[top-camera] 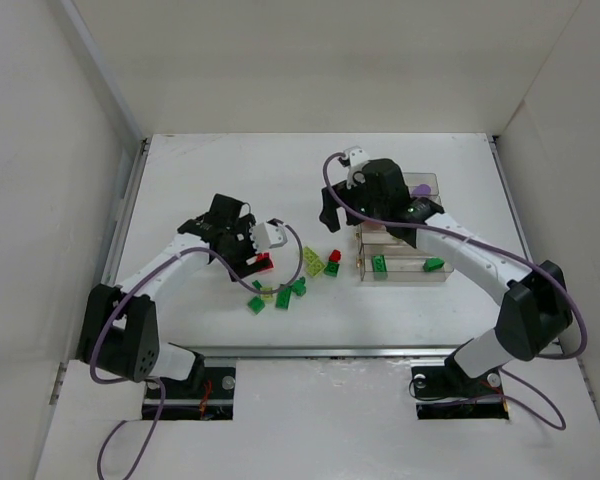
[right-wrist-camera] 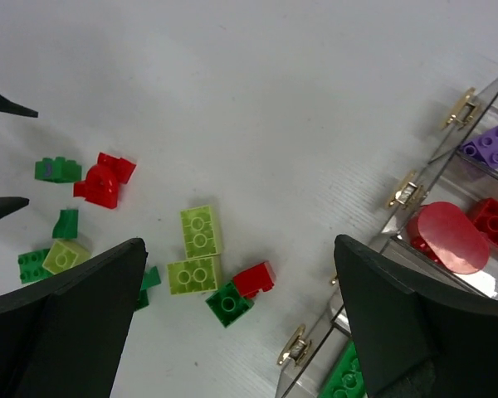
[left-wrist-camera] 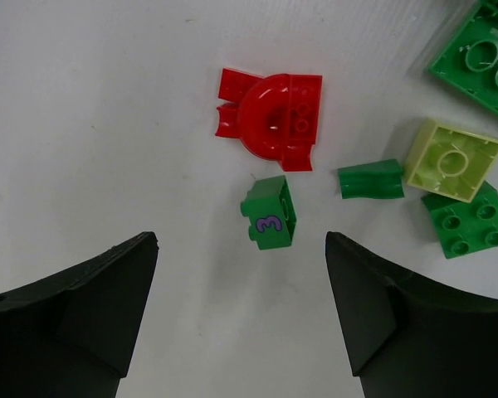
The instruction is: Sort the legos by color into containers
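Legos are mostly loose on the white table, bunched around the middle of the top view, just left of the clear bins. The bottom bin there has two green bricks in it. At the right edge of the right wrist view there's a purple brick in one bin and red pieces in the next one down. The left gripper has its fingers spread, gripping nothing, hanging over a little green brick with a purple 3, with a red curved piece just above it in frame. The right gripper is wide open and not holding anything either, over the table between pile and bins. Maybe something purple in the topmost bin overhead, but the arm covers most of it.
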`<state>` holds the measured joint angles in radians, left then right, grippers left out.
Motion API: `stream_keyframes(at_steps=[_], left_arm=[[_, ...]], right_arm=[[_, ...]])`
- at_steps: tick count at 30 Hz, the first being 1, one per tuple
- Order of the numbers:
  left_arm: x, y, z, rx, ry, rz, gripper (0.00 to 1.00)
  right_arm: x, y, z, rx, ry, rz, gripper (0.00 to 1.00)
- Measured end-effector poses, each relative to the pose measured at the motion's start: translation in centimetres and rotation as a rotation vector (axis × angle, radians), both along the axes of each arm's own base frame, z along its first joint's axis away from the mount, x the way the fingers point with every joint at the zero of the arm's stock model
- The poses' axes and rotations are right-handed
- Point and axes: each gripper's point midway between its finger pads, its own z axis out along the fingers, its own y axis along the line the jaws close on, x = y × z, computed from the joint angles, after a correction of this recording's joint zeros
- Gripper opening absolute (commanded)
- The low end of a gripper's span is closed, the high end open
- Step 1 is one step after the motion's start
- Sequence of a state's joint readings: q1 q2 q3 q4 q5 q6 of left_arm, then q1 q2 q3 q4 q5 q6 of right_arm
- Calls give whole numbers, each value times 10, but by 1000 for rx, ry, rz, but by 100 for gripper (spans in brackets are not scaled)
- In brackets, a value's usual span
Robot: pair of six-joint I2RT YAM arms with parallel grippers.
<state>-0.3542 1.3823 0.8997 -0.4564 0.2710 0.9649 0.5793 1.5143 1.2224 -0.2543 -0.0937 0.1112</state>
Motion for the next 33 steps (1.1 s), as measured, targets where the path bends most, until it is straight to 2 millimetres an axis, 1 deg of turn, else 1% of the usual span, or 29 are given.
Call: stream_keyframes(at_steps=[1,4,6,7,9,14,15,16,18,19,22,23,27,30,31,33], left_arm=[[-3,2,-1,1,12,11,79],[-10,3,-4,-2,34,47,72],[-12,5,-9,2,41,75,64],[-13,7,-13,10,47,89,55],[-13,10,-21,26,61,112,49],[-12,14,-40,60,91,142,38],[-11,14,-40,62,89,146,31],[-9,14,-40,59,85,149,28],[-7,13,-39,53,75,151,28],[-5,12,-39,48,70,153,26],[-3,10,-38,37,63,159,11],[-2,10,-38,33,60,162,0],[-2,7,-37,17,64,172,0],[-4,6,-34,3,84,179,0],[-3,5,-29,-11,90,177,0],[4,0,-11,-58,74,175,0]], right_arm=[[-2,3,0,-2,-2,10,100],[-5,8,-2,-14,-4,32,100],[-3,9,-5,-23,-2,36,100],[-3,10,-6,-29,-1,39,100],[-2,10,-7,-34,-1,42,100],[-1,9,-5,-45,-9,42,100],[-1,8,-5,-48,-10,40,100],[-1,8,-6,-51,-9,39,100],[-1,7,-6,-56,-9,39,100],[-1,7,-7,-57,-9,39,100],[-1,6,-7,-60,-11,38,100],[-1,6,-7,-61,-11,38,100],[0,5,-6,-69,-15,36,100],[-2,2,-2,-79,-32,42,100],[-3,0,2,-82,-43,45,100],[-6,-3,15,-82,-74,54,100]])
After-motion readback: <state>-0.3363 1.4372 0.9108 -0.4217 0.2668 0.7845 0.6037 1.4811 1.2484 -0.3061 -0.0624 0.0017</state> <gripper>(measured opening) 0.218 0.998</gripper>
